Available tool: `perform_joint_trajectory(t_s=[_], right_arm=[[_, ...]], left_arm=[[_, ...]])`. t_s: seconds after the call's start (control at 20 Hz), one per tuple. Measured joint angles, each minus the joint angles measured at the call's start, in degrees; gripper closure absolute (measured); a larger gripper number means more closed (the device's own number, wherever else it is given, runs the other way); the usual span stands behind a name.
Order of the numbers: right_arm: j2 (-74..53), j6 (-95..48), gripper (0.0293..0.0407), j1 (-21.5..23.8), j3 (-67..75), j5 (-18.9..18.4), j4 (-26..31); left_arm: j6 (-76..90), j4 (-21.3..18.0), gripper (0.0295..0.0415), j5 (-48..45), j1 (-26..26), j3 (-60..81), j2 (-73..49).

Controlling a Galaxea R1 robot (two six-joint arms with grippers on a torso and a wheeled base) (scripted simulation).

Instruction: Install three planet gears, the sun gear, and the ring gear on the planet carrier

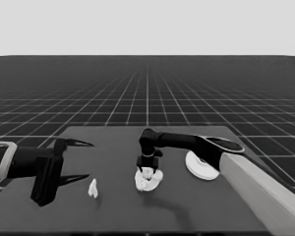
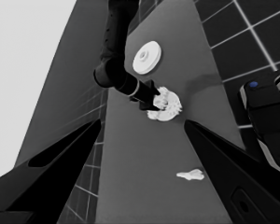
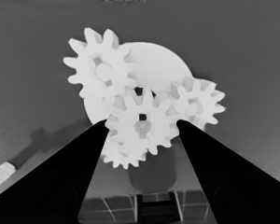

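Four gears [image 3: 140, 123] meet over the smaller round part [image 3: 154, 63]; central gear pinched in right end effector [image 3: 141, 122], directly beneath it, axis vertical. Left end effector [image 1: 78, 161] open, empty, at 9 o'clock.

smaller round part [image 3: 154, 63] mostly hidden under gears [image 3: 141, 126]

A computer-simulated test space, not a real room: a dark tabletop [image 1: 118, 211] sits on an endless grid-lined floor [image 1: 147, 93] beneath a blank pale band [image 1: 147, 27].
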Motion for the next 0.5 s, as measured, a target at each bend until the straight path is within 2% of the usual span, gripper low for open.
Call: perform_joint_trajectory(t_s=[0.5], right_arm=[[0.0,6.0,0.0390,-0.3,0.0,0.0,0.0]], left_arm=[[0.0,0.0,0.0326,0.0,0.0,0.0,0.0]])
